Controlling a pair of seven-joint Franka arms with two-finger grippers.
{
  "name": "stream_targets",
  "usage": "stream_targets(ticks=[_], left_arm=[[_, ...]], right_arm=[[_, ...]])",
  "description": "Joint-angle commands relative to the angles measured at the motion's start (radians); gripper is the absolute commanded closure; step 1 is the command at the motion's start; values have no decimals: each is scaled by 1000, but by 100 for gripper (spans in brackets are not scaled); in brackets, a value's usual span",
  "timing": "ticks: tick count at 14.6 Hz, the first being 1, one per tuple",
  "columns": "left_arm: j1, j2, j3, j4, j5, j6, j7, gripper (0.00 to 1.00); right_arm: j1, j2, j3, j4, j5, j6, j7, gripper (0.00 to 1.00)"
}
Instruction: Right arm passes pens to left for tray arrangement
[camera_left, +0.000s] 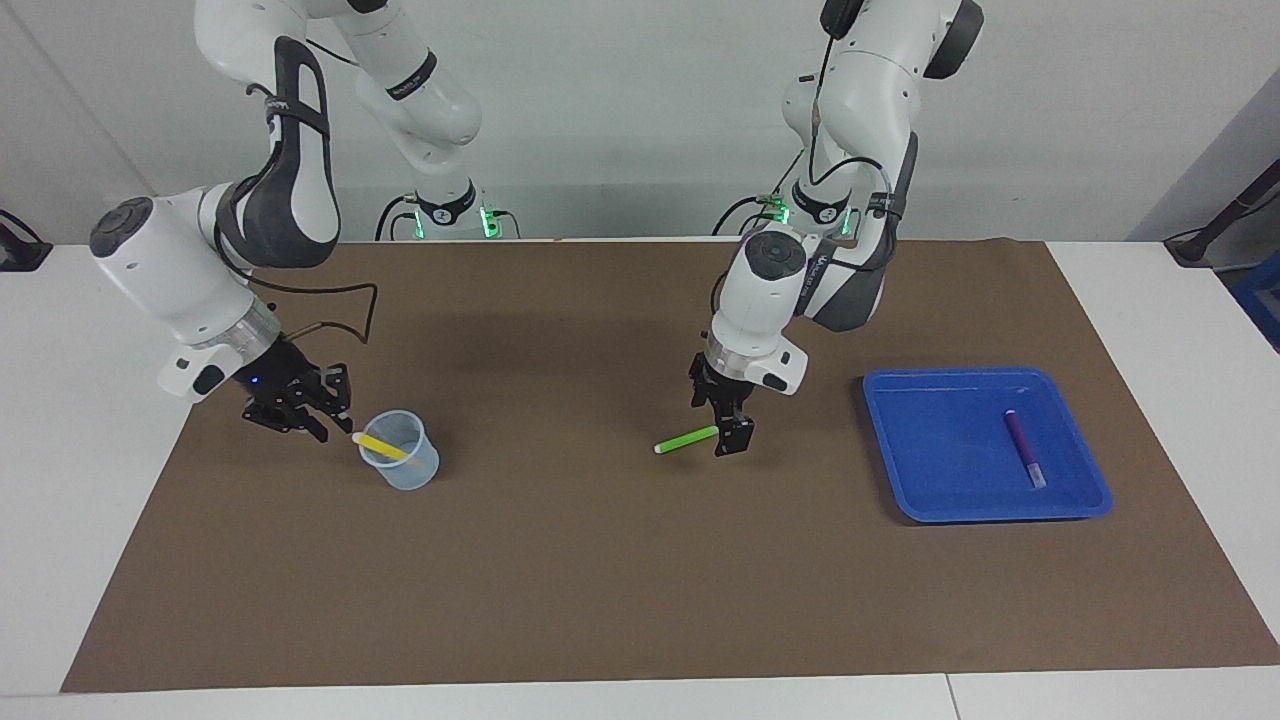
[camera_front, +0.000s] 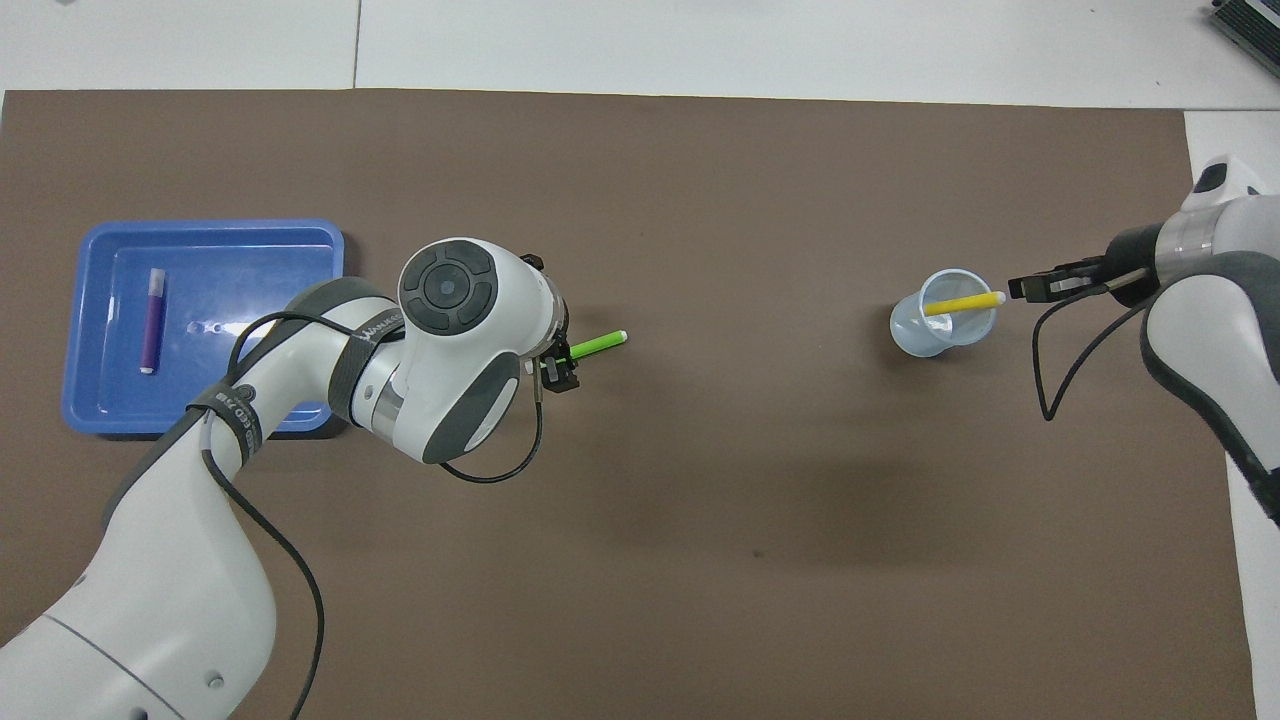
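The blue tray (camera_left: 905, 470) (camera_front: 250, 290) lies toward the left arm's end of the table, with the purple pen (camera_left: 1025, 447) (camera_front: 151, 320) lying in it. My left gripper (camera_left: 733, 440) (camera_front: 562, 372) is low over the middle of the mat, open above one end of the green pen (camera_left: 686, 440) (camera_front: 598, 345), which lies on the mat. The yellow pen (camera_left: 385, 447) (camera_front: 962, 303) leans in the translucent cup (camera_left: 405, 470) (camera_front: 935, 335), its whitish tip over the rim. My right gripper (camera_left: 325, 415) (camera_front: 1040, 285) is open just beside that tip, apart from it.
A brown mat (camera_left: 600, 580) (camera_front: 700, 500) covers most of the white table. The left arm's wrist hangs over the mat between the tray and the green pen.
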Motion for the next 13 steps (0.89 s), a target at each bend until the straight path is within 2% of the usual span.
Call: stream_targets(ticks=[1,10,12,13], left_arm=[[-25,31,22,28,45,-5,-27,0],[-39,54,22,15,80,7,-33,1],[-39,54,22,6,117,12,-33,16],[-39,56,22,5,117,16,-33,16]], right_arm=[[6,1,8,2,15,-6,15,64],[9,1,6,-20,17,12,17,65],[10,0,6,-21,17,15,17,66],[9,3,6,-24,17,17,17,66]])
